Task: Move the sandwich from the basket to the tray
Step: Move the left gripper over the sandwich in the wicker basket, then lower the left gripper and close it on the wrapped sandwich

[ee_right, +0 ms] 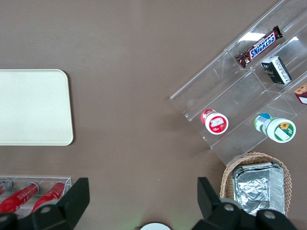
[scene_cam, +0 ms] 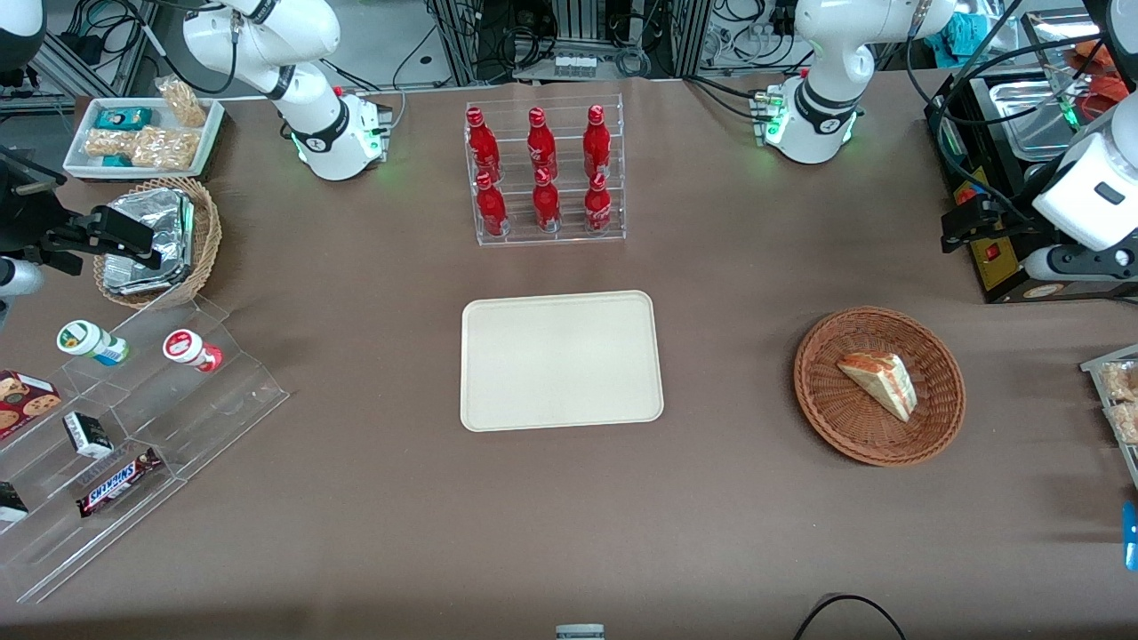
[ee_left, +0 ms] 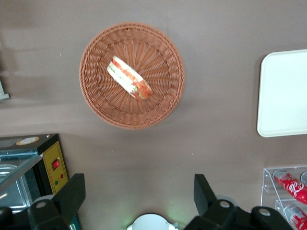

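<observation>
**Sandwich in the wicker basket, pincer raised and spread**

At the parked arm's end of the surface [scene_cam: 356,551] sits a white tray of snack bags [scene_cam: 142,133], and nearer the front camera than it a tan wicker basket [scene_cam: 206,240] with foil packets. Nearer the camera again stands a clear stepped display [scene_cam: 178,418] with two small tubs, a Snickers bar [scene_cam: 118,481] and small boxes.

In the middle, a clear rack of red bottles [scene_cam: 544,173] stands farther from the camera than the tray [scene_cam: 561,360], a cream-beige rectangle lying flat with nothing on it.

Toward the working arm's end lies the basket [scene_cam: 827,418], round, shallow and reddish-brown, well apart from the tray. The sandwich [scene_cam: 880,382] rests on the basket's floor, a wrapped wedge lying on its side; the wrist view shows its red, orange and green layers [ee_left: 129,77].

The pincer [ee_left: 136,194] hangs high above the surface, beside a black appliance with a yellow panel [ee_left: 53,165], with the basket and sandwich in plain sight below it. Its two fingers [ee_left: 72,194] stand wide apart, holding nothing and touching neither basket nor sandwich.
</observation>
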Motion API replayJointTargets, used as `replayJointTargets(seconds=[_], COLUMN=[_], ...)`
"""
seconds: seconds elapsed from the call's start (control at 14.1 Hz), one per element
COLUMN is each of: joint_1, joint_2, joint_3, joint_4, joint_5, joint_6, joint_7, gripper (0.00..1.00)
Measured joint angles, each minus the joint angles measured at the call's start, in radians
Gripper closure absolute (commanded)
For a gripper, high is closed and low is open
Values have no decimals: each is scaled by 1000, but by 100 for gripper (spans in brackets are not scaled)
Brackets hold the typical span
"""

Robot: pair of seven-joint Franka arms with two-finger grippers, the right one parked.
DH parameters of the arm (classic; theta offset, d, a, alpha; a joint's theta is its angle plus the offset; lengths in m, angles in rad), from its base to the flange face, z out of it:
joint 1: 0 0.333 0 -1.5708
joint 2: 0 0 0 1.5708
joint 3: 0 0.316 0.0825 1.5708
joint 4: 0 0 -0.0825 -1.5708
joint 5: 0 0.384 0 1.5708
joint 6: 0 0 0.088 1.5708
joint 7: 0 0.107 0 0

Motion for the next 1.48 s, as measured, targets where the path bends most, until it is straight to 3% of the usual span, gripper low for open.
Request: replayJointTargets(seconds=[0.49,0.85,1.2,1.48], joint_1=[2,16,81,96], joint_2=[54,74,77,92], joint_3=[0,6,26,26], joint_4=[-114,-442,-641,-671], joint_5=[10,16,14,12], joint_6=[50,484,807,857], joint_7=[8,8,-19,-310], gripper=[0,0,0,0])
